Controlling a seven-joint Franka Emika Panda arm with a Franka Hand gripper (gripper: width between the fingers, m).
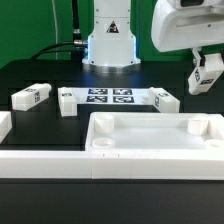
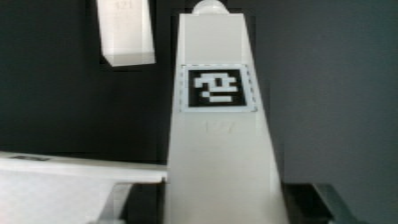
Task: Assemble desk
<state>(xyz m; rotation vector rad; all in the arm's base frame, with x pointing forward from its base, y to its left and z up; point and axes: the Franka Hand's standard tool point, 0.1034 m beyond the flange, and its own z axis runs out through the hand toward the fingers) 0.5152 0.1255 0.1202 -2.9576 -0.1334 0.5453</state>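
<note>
The Panda arm reaches in from the top of the exterior view's right, its white wrist housing high over the black table (image 1: 30,70) and the gripper (image 1: 208,70) pointing down, off the surface and well apart from the loose parts. The gripper is pinched on the held leg (image 1: 201,81): in the wrist view that leg (image 2: 217,120) sits squeezed between the two dark fingers (image 2: 322,205), touching both. Its long axis runs straight out along the fingers and away from the wrist, ending in a small rounded peg at the far tip. In the exterior view this puts the leg roughly end-down with a slight tilt, in the air above and behind the far right end of the desk top (image 1: 150,150). The desk top lies flat in the foreground, rim up, its long axis across the exterior view, with round sockets in the corners. One face of the held leg carries a black-and-white square tag (image 2: 217,88) with a blocky pattern. Just below the tag is faint small print, too blurred to read. Behind the desk top lies the marker board (image 1: 110,97), with a left loose leg (image 1: 32,96) and a right loose leg (image 1: 165,100) lying on either side, both tagged.
</note>
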